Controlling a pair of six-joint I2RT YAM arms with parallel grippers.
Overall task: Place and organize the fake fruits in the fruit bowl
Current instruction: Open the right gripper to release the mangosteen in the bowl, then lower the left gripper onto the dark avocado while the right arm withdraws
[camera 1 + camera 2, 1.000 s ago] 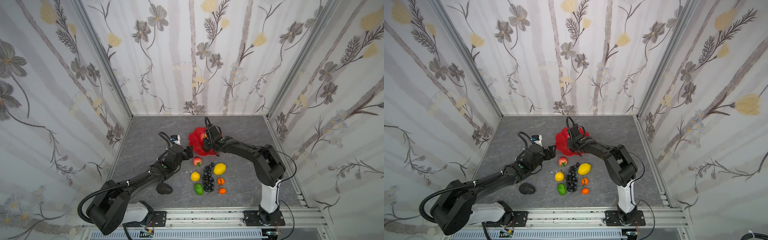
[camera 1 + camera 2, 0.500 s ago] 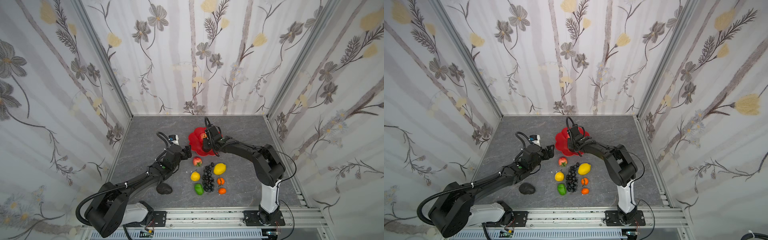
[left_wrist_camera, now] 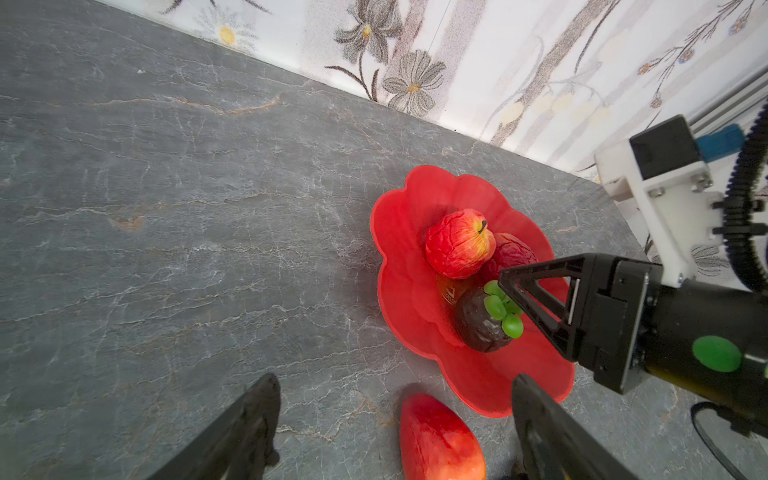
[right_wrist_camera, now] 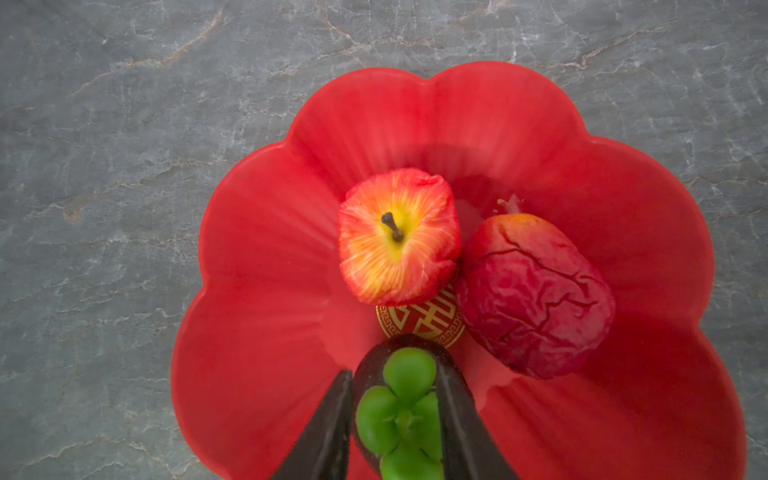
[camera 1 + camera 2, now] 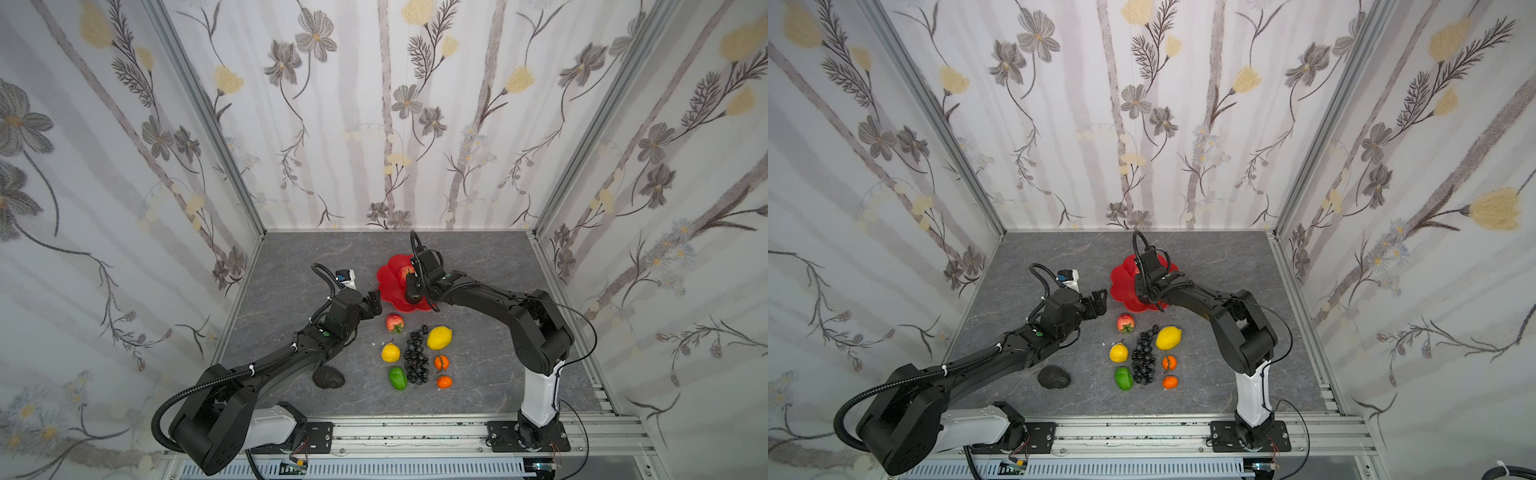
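**Mangosteen down in the bowl: lift clear without tipping it**

The right gripper (image 4: pixel 394 374) hangs over the fruit bowl (image 4: pixel 266 291). Its fingers are slightly parted either side of the mangosteen (image 3: pixel 478 328), and a gap shows on one side, so it is not clamping. The mangosteen rests on the bowl floor, lower centre of the right wrist view, just beside the gold emblem (image 4: pixel 424 320).

To finish well, I judge, widen further, then rise straight up so no finger drags the green calyx.

The bowl also holds an apple (image 4: pixel 395 237) and a wrinkled crimson fruit (image 4: pixel 532 295), touching each other.

The left gripper (image 3: pixel 395 384) is empty, fingers wide apart, near a red fruit (image 5: pixel 395 323) on the table. A lemon (image 5: pixel 439 337) and a grape bunch (image 5: pixel 417 359) lie below the bowl in a top view.
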